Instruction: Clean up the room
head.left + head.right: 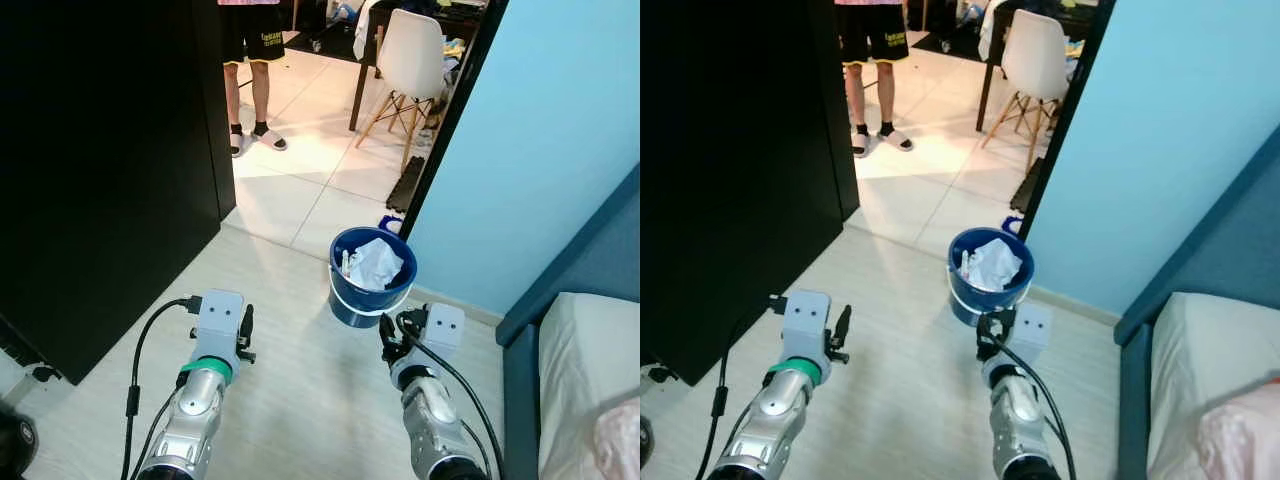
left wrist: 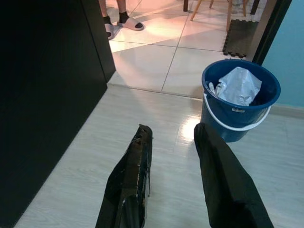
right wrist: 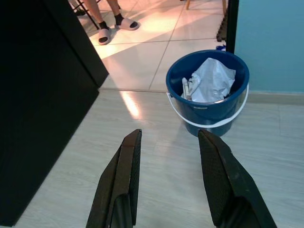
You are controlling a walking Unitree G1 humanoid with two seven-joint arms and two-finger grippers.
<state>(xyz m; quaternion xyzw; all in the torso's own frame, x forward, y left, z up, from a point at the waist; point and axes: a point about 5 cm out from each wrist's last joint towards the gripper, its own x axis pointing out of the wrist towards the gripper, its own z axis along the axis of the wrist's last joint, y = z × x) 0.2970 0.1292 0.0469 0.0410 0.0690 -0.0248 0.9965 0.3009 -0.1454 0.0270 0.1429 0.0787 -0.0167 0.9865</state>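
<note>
A: What's closest to us?

B: Both arms, held out low over the pale wood floor (image 1: pixel 300 400). The left gripper (image 2: pixel 173 142) has its jaws spread wide with nothing between them, and the right gripper (image 3: pixel 168 142) is the same: wide apart, empty.

A: And the thing we need?

B: The blue bucket (image 1: pixel 372 278) stands on the floor just ahead of the right gripper, near the foot of the light blue wall (image 1: pixel 540 150) by the doorway. It already holds crumpled white paper (image 3: pixel 211 80) and a few smaller bits I can't make out. A white handle hangs down its front.

A: So how should the step go?

B: I'd judge this is an approach to the bucket. The right arm is better placed. Come in straight, keep the jaws wide until they're around the rim or handle, and lift level so the paper stays in. The bed (image 1: pixel 585 360) sits close on the right, so the elbow needs room.

A: Further out?

B: A tall black cabinet (image 1: pixel 100 170) on the left, then tiled floor beyond the doorway, a white chair (image 1: pixel 408 60), and a person (image 1: pixel 250 80) standing in sandals.
</note>
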